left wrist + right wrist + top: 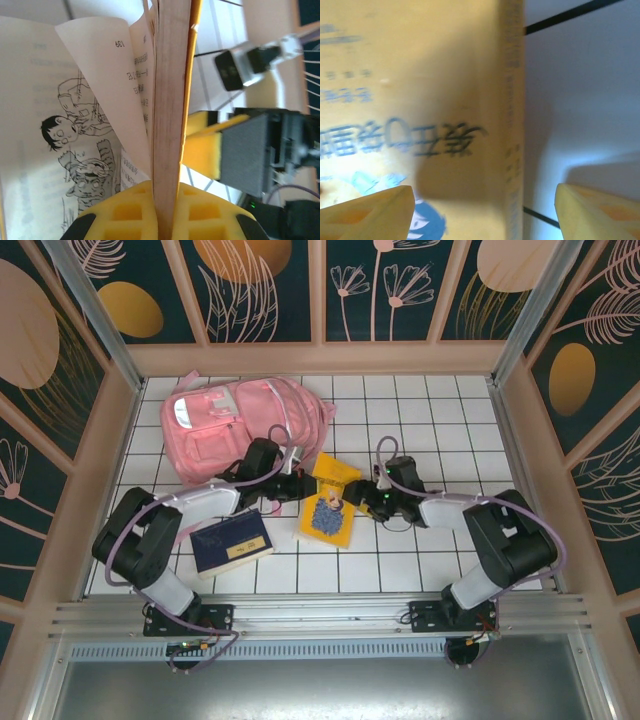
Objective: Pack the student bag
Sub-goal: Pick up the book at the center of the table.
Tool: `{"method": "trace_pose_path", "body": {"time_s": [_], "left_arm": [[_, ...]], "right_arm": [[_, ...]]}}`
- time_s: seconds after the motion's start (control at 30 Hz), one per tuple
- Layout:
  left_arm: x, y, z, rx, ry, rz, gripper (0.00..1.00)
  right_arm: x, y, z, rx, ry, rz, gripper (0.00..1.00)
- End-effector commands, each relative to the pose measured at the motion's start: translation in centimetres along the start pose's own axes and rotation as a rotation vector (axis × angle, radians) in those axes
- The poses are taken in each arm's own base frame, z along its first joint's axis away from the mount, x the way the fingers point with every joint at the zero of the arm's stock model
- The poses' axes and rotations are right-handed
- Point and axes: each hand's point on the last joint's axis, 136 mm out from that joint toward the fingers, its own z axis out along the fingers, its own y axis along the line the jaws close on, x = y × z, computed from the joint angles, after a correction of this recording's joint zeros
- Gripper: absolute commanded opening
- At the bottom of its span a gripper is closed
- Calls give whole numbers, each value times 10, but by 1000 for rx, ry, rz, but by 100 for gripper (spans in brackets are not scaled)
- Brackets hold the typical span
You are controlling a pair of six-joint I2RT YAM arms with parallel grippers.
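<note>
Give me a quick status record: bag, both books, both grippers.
student bag: lying at the far left of the table, apart from both books
yellow book: mid-table between the two grippers, pages fanned open
blue book: flat beside the left arm, untouched
left gripper: shut on the yellow book's page block
right gripper: open, jaws straddling the yellow book's spine edge
packing: both books lie outside the bag

student bag: soft pink cloth, pale shiny stripes. yellow book: matt paper pages, smooth cover. left gripper fingers: matt yellow plastic. table: smooth white tiles.
</note>
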Motion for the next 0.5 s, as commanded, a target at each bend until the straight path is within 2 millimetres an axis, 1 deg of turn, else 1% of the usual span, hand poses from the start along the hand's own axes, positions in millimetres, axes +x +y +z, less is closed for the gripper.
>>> {"method": "trace_pose_path", "body": {"time_s": [0.0,0.07,0.1,0.2,0.27,0.37,0.47], "left_arm": [[-10,-52,-14,209,-39,105,0],[-9,-61,-19,244,-47,123,0],[-10,-62,-21,243,-54,125,0],[-9,-67,-23,270,-55,118,0],[-9,-68,-23,286,-55,109,0],[-9,-73,-23,325,-55,101,0],[-9,-75,-24,330,-51,105,0]], "right_arm": [[-3,26,-14,-165,-26,-26,76],[-3,32,-21,-229,-47,-41,76],[-1,38,-25,-277,-46,-54,76],[9,70,-41,-454,-32,-141,75],[16,88,-47,-522,-18,-197,75],[23,108,-53,-573,-15,-267,73],[19,115,-60,-580,-58,-283,67]]}}
